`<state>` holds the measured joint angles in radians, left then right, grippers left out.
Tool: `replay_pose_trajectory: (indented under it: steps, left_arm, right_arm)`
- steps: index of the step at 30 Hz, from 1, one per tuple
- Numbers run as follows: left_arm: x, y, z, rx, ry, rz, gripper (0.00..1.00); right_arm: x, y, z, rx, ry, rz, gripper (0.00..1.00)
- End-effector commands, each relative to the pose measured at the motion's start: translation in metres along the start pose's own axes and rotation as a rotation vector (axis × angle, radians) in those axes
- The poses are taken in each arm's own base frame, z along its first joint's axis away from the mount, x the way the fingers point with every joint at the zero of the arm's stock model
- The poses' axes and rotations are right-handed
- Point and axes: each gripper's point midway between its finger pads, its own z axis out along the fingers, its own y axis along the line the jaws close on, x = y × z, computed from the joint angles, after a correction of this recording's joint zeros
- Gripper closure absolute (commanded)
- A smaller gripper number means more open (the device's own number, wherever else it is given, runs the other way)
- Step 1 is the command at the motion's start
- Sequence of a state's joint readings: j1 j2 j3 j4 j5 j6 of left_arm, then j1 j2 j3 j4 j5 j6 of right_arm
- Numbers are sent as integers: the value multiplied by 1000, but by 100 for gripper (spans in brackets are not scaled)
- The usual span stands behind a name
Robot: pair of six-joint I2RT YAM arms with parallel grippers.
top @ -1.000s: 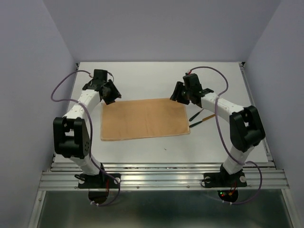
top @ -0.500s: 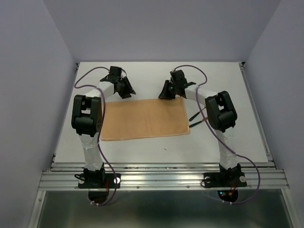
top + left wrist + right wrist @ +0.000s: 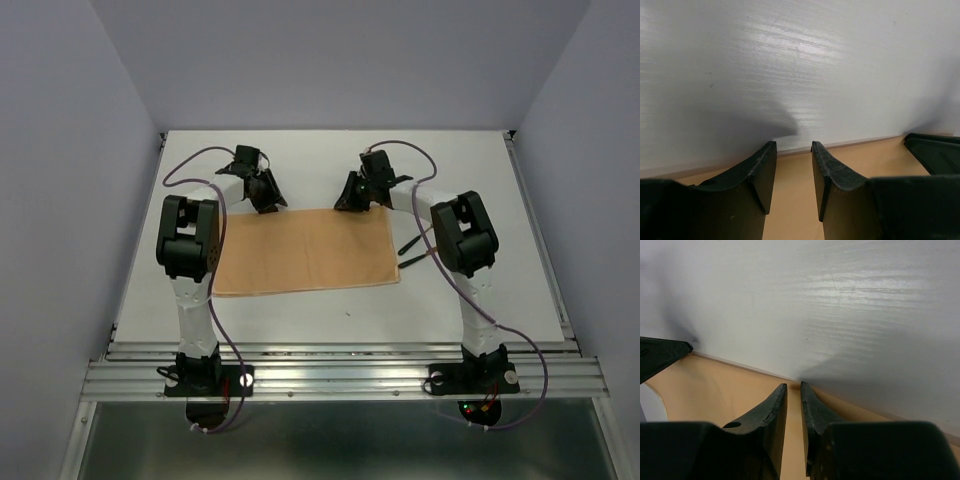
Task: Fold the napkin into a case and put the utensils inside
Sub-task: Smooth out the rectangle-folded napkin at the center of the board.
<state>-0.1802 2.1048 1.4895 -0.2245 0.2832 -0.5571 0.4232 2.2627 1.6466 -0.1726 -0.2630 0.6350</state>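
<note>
The napkin (image 3: 305, 250) lies flat, its long axis left to right. On its far edge, both arms equally near, the left gripper (image 3: 268, 202) straddles the hem with jaws partly open, gripping nothing. The right gripper (image 3: 350, 201) has its jaws almost closed there, whether on cloth I cannot tell. The utensils (image 3: 418, 250) lie beside its right edge.

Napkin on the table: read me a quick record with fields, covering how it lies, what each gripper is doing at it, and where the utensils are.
napkin: peach cloth lying flat as a rectangle on the white table
left gripper: at the napkin's far edge, jaws open with a clear gap
right gripper: at the same far edge, further right, jaws nearly together; grip on the cloth unclear
utensils: on the table just right of the napkin, outside it, partly hidden
</note>
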Motion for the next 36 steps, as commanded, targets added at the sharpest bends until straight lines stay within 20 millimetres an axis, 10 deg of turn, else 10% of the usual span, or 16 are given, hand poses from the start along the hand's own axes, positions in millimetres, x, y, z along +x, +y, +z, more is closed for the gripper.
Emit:
replay_pose_trajectory:
  steps: [1,8,18,29,36]
  left_arm:
    - [-16,-4,-8,-11,-40,63,55]
    - [-33,-38,-42,35,-121,132,55]
    - [3,-65,-42,137,-58,122,55]
    - [15,-39,-8,64,-15,121,56]
    - [12,-24,-7,4,-18,135,56]
  right_arm:
    - [-21,-17,-19,71,-80,-9,76]
    - [-38,37,-47,-19,-144,-93,73]
    - [7,94,-13,-158,-23,-122,73]
    - [23,75,14,-103,6,-98,73]
    - [-1,26,-3,-10,-44,-43,74]
